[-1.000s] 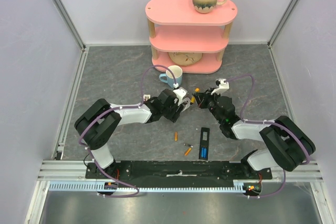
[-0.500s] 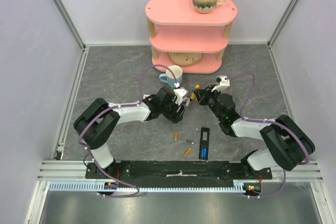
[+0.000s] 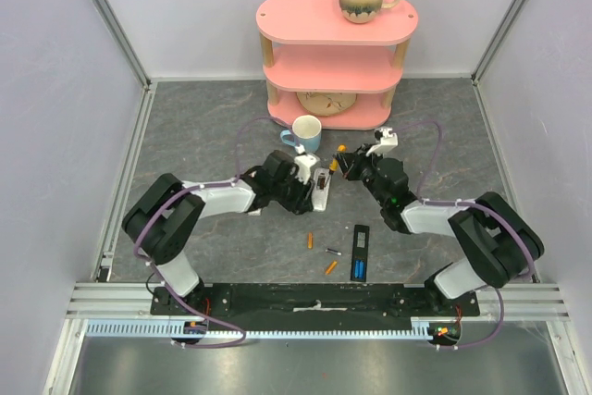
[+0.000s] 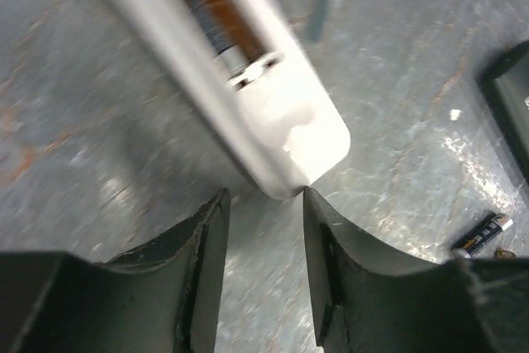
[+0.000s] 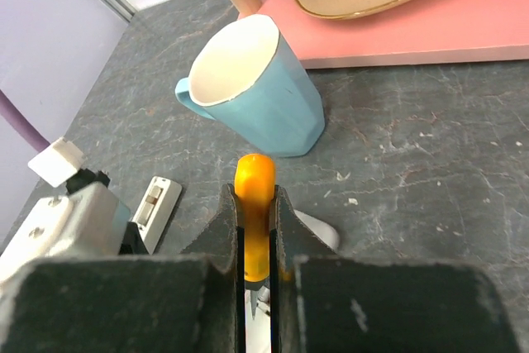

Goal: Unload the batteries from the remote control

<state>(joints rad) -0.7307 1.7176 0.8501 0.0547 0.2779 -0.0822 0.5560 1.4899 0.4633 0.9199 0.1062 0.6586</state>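
Update: over the last second the right gripper (image 5: 255, 193) has barely moved. It was higher than the left gripper (image 4: 264, 194); it still is. Its jaws are clamped tight on the orange-handled screwdriver (image 5: 254, 173), handle end up. The tip is mostly hidden under the fingers in the wrist view.

Left gripper has barely moved; its elbow swung left a bit. Jaws narrow, with bare table in the gap and nothing between them. The rounded end of the white plastic remote (image 4: 281, 121) sits right at the fingertips (image 4: 207, 237); can't tell if it's touching. Doesn't look like a real hold.

Task things: the white remote's bay is open, with one orange-and-black cell (image 4: 211, 6) seated against the contact. Three loose cells lie on the grey stone-pattern table (image 3: 213, 117), nearer than both grippers: a thin orange cell (image 3: 311, 240), a silvery-grey cell (image 3: 331, 253) and a second orange cell (image 3: 330, 267). A slim black remote (image 3: 362, 240) lies just right of them. There's blue at its near end, likely cells, too small to confirm.

Read: the screwdriver is off the bay and the cell didn't come with it, so that pry looks like a miss or a reset. Job partly done. Next pry needs the remote pinned first, or it may skid.
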